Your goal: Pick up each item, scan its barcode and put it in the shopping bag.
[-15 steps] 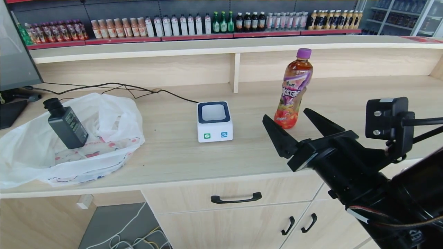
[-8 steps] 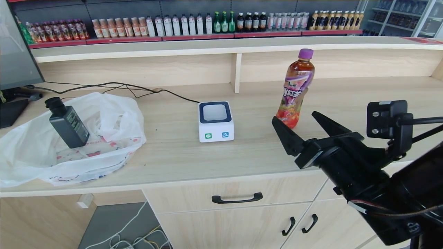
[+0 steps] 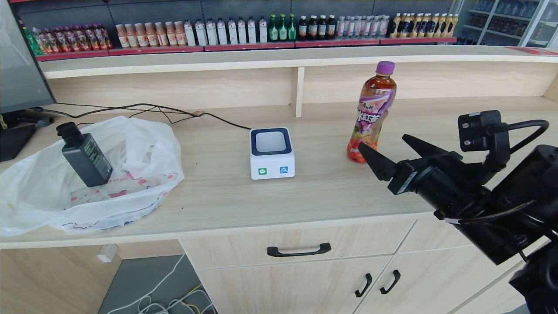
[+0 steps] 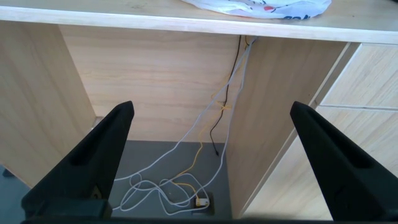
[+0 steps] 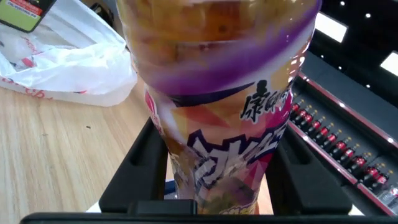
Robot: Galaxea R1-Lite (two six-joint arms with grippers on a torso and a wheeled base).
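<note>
One drink bottle [image 3: 371, 114] with a purple cap and a purple and orange label stands upright on the desk [image 3: 322, 192]. It is toward the right end, about midway between the front edge and the back wall.

The right gripper [image 3: 383, 143] sits low over the desk just to the right of the bottle's base. Its two black fingers [image 3: 377, 163] are spread apart and grasp nothing. The nearer fingertip is close beside the foot of the bottle, and it cannot be told whether the two touch. In the right wrist view the bottle rises in front of the gap, with one finger on either side of it.

A white cube-shaped scanner [image 3: 270, 152] with a dark-framed window on top sits at the centre of the desk, well apart from the bottle. A black cable [image 3: 144, 107] trails from it toward the back left corner.

At the left end, a white plastic shopping bag [image 3: 130, 144] lies open, reaching the front edge. A dark grey bottle [image 3: 85, 157] with a black cap leans inside it.

The left gripper [image 4: 211, 106] hangs below the front edge of the desk, beneath the bag, with its fingers released wide and empty. It faces a recess where loose cables [image 4: 186, 168] lie on the floor.

A dark monitor [image 3: 19, 74] stands at the back left corner. Beyond the desk's raised ledge, a shelf [image 3: 244, 46] carries rows of bottles.
</note>
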